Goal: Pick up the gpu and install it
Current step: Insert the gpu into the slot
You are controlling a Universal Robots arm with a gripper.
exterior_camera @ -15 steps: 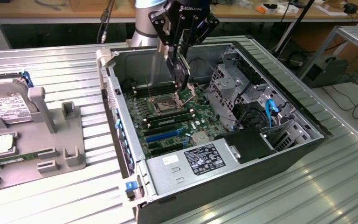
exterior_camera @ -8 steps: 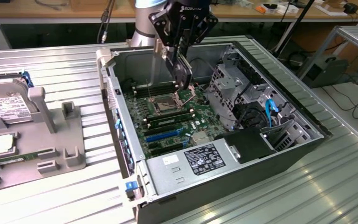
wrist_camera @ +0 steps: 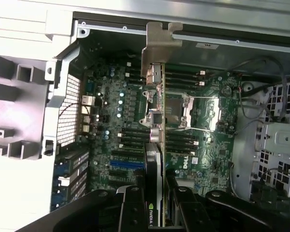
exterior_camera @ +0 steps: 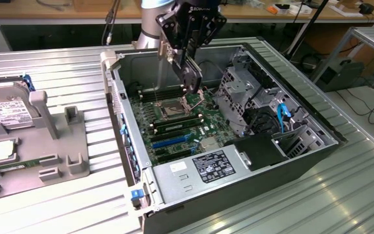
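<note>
Gripper (exterior_camera: 185, 56) hangs over open PC case (exterior_camera: 252, 190) on the bench (exterior_camera: 57, 73), fingers (wrist_camera: 130, 209) clamped on the gpu (wrist_camera: 156, 145), one per side. Card sits edge-on over the mobo (wrist_camera: 203, 121), near CPU socket (wrist_camera: 176, 108). Long axis runs roughly level, crosswise to fingers. Silver bracket (wrist_camera: 159, 43) is at the end farthest from fingers.

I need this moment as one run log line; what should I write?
gripper: shut on gpu | gpu: held over motherboard, not seated | case: open
</note>
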